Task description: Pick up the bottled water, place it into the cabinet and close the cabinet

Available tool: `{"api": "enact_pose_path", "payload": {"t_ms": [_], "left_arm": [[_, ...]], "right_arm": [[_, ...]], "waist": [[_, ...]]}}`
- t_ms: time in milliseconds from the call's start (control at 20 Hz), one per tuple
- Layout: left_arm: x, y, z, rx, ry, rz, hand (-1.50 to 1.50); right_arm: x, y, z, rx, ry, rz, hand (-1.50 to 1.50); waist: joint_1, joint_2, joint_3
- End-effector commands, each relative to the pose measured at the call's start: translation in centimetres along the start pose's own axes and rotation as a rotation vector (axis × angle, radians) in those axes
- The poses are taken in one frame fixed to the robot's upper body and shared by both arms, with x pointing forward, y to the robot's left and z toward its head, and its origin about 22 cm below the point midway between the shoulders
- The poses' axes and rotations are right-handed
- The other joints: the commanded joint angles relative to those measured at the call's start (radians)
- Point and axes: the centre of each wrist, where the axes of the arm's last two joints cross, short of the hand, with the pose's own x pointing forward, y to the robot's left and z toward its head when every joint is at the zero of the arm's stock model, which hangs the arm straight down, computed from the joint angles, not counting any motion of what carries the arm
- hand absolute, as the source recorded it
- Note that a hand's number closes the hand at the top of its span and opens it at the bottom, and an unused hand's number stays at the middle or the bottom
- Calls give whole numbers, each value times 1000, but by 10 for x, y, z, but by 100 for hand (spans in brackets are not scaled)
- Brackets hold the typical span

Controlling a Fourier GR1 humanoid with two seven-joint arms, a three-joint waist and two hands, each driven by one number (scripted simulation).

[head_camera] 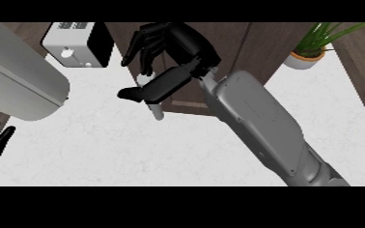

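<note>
Right hand (171,53) curled around bottled water (155,107), bottle nearly upright, lower end toward counter (143,149)

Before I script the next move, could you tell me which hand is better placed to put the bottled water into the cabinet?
Right. The right hand is already curled round the bottled water, up against the brown cabinet. Only a fingertip of the left hand shows at the left edge.

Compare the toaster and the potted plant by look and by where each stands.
The toaster is a boxy white and black appliance; the potted plant has thin green leaves in a small round pot. The toaster stands at the counter's far left, the potted plant at its far right. They stand on either side of the brown cabinet.
</note>
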Motion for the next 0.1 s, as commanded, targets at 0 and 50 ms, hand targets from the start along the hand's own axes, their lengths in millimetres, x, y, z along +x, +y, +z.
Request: {"api": "enact_pose_path", "payload": {"t_ms": [0,50], "left_arm": [[-5,-10,-2,-13,-1,8,-150],[-2,-12,-5,-16,3,4,-150]], "right_arm": [[10,-66,12,-252,-31,68,-150],[10,-49,0,-249,-28,50,-150]], "waist": [[-22,29,16],[-18,27,16]]}}
